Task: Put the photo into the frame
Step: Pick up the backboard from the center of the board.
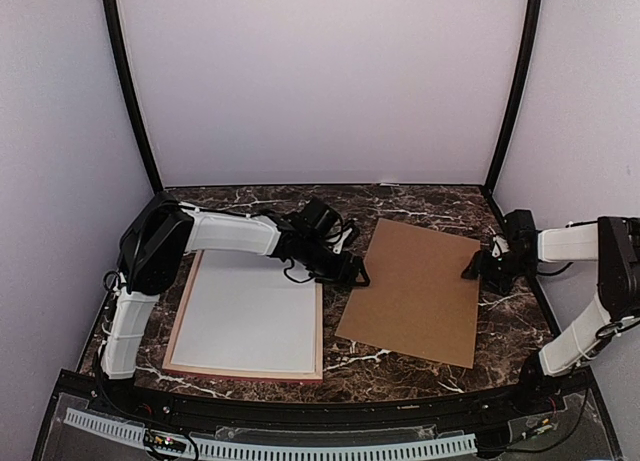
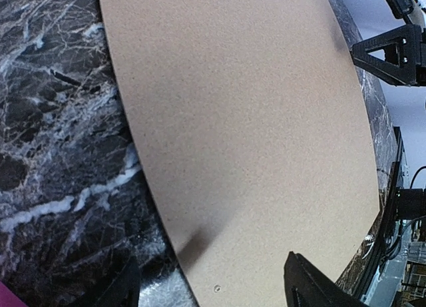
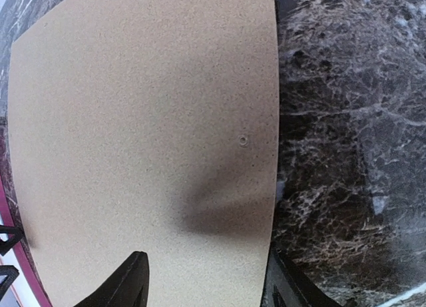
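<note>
Marble bench [image 1: 420, 206]: brown board [image 1: 415, 286] beside frame [image 1: 240, 373].
Your left gripper [image 1: 355, 274], right gripper [image 1: 472, 271]: wide, empty, astride its side edges, presumably for lifting.

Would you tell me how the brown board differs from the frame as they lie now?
The board is plain brown; the frame has thin pinkish rails around a white panel. The board is turned at an angle; the frame sits nearly square to the near edge of the table. The board is on the right, the frame on the left. Both are rectangles lying flat on it.
</note>
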### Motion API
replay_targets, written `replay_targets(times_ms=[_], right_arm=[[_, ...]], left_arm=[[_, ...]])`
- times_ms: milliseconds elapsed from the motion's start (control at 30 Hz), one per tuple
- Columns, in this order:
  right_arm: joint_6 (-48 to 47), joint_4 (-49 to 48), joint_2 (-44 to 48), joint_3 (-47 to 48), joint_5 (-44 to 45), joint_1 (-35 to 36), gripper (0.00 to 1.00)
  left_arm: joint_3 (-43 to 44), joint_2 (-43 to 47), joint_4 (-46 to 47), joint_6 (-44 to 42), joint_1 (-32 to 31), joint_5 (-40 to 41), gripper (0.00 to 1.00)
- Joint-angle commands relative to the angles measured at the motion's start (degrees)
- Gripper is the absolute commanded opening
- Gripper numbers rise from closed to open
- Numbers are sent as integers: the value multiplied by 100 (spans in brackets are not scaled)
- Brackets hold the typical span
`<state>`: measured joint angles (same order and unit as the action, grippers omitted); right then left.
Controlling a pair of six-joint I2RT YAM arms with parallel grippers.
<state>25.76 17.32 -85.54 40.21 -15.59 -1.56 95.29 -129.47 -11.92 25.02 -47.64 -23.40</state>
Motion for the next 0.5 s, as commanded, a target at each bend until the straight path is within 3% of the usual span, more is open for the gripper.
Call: replay_targets(times_ms=[0, 467], right_arm=[[-36, -203, -208, -183, -502, -15, 60], [81, -774, 135, -206, -2200, -81, 56]], left_arm=[[-223, 12, 194, 182, -91, -198, 77], [-894, 113, 848, 950, -148, -497, 72]])
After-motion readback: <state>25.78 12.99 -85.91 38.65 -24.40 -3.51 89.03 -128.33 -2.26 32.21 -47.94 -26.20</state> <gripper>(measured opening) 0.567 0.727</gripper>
